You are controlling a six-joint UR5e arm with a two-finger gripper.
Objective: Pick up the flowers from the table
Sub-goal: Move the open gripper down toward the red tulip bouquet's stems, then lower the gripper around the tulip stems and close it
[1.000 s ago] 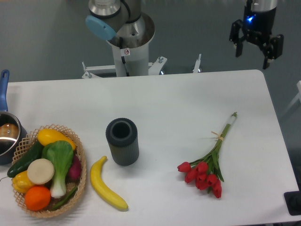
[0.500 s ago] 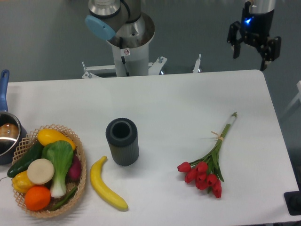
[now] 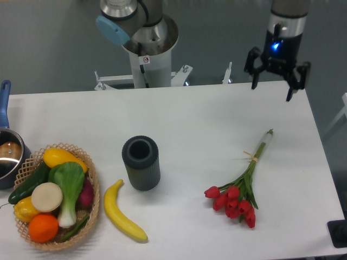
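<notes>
The flowers [image 3: 241, 187], a small bunch of red tulips with thin green stems tied by a tan band, lie on the white table [image 3: 206, 119] at the right. The red heads point to the front, the pale stem ends to the back right. My gripper [image 3: 271, 91] hangs above the table's back right edge, well behind the flowers. Its fingers are spread apart and hold nothing.
A dark grey ribbed cylinder vase [image 3: 141, 162] stands mid-table. A yellow banana [image 3: 123, 214] lies in front of it. A wicker basket [image 3: 92, 206] of vegetables sits front left, a blue-handled pot [image 3: 6, 154] at the left edge. The arm's base [image 3: 146, 49] stands behind the table.
My gripper has moved down and to the left, coming closer to the table's back right edge. Its fingers stay spread. The flowers have not moved.
</notes>
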